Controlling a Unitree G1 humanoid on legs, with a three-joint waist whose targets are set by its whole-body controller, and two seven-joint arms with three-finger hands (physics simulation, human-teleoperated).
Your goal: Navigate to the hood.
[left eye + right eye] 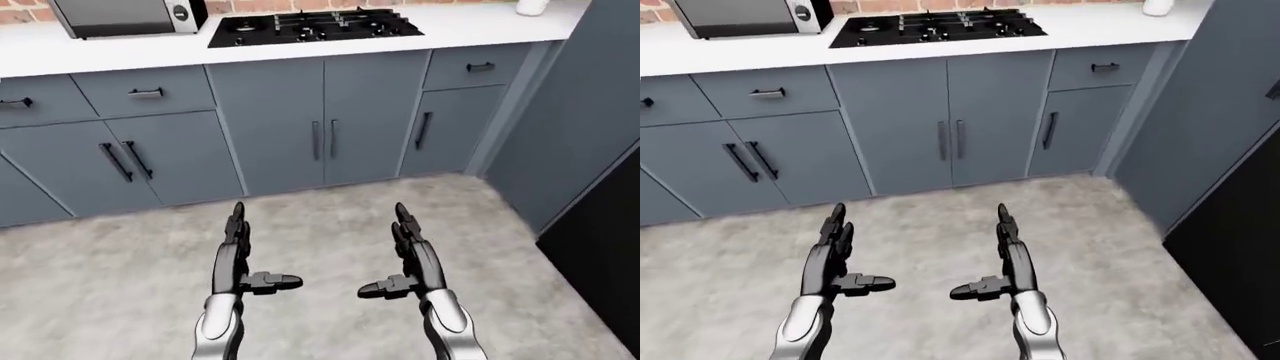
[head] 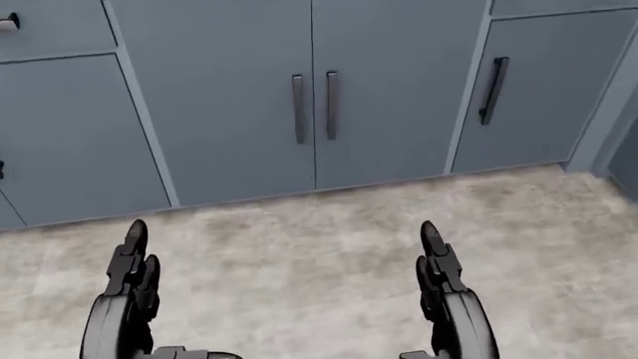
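Hood unseen | stove [image 1: 315, 27] above left hand [image 1: 238, 264], right hand [image 1: 412, 262]

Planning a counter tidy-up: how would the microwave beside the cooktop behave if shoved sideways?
The microwave looks boxy and flat-based, so it would probably slide, not tip. Its bulk suggests weight. The smooth white counter may let it skid.

A black gas cooktop [image 1: 314, 27] sits in a white countertop [image 1: 470, 26]. Left of the cooktop stands a silver microwave [image 1: 125, 15] against a red brick wall [image 1: 25, 10]. Below the cooktop — grey cabinet doors [image 1: 322, 120] with black bar handles. A white container [image 1: 532, 7] stands right of the cooktop. Below the cabinets — a mottled grey floor [image 1: 330, 217].
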